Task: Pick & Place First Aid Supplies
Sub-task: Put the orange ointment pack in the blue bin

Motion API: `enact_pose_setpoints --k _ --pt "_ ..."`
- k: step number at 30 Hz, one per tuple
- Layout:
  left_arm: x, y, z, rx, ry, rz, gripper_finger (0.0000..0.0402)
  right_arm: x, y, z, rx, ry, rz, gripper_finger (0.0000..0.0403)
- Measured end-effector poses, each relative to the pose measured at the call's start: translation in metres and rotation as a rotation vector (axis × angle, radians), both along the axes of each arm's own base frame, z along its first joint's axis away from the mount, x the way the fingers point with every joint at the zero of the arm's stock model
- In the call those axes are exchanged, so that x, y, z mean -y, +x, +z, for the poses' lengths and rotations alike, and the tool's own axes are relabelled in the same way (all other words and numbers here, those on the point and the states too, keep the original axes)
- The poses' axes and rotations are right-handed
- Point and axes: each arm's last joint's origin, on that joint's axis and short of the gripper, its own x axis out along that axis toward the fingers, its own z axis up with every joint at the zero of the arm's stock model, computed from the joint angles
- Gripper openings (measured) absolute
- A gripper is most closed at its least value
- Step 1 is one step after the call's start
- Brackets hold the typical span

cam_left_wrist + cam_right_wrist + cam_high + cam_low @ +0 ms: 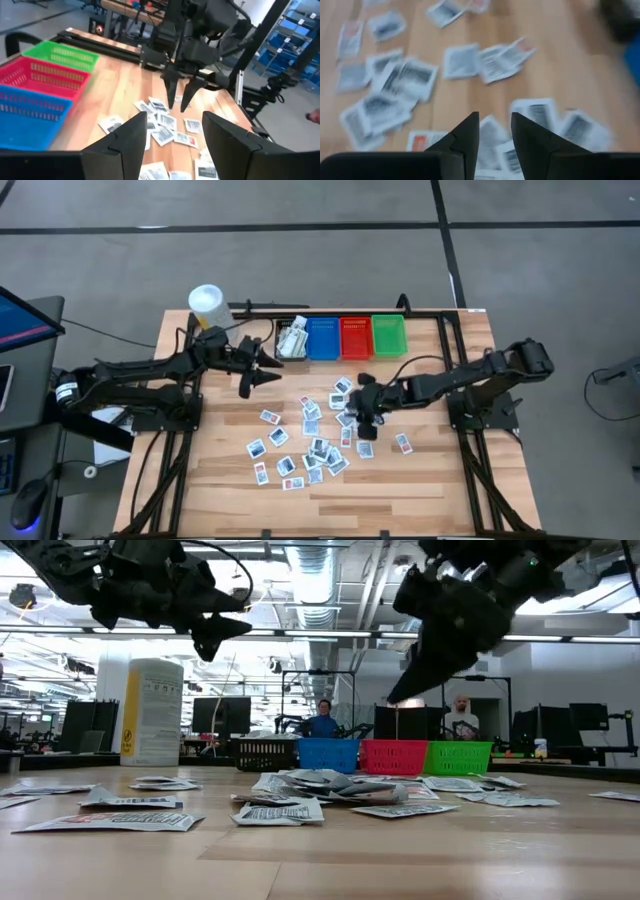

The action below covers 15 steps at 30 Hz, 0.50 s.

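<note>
Over the middle of the wooden bench (420,480), the right gripper (366,423) hangs above the far right part of the scatter of first aid packets (312,448), fingers pointing down, parted by a narrow gap with nothing between them.

Step in hand, as judged: the reach for a fresh packet, before any grasp. The right wrist view shows several packets directly below the fingertips, some overlapping; which single one is aimed at cannot be told.

Next move, as judged: a straight descent onto one packet's edge, then a pinch. The packets lie flat and thin on the wood, so a lifted corner or an overlapping piece gives the better purchase.

Left gripper (262,375): raised above the bench just in front of the black bin (291,340), jaws half open, empty, well apart from the scatter.

Packets: dozens strewn across the bench centre, between the two arms; a few already sit in the black bin.

Bins: black, blue bin (322,337), red bin (356,336) and green bin (389,334) in a row along the far edge, each touching its neighbour.

White tub (206,304): far left corner, upright.
</note>
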Motion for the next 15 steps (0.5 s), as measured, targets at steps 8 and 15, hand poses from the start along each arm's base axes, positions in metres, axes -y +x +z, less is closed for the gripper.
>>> enact_pose_setpoints --k 8,15 --pt "0.006 0.0 -0.005 -0.016 -0.032 -0.021 0.0193 -0.024 0.015 -0.037 -0.12 -0.04 0.118 0.0108" --pt "0.005 0.0 -0.005 -0.012 -0.028 -0.01 0.0193 -0.04 0.029 -0.048 -0.151 -0.129 0.252 0.0108"
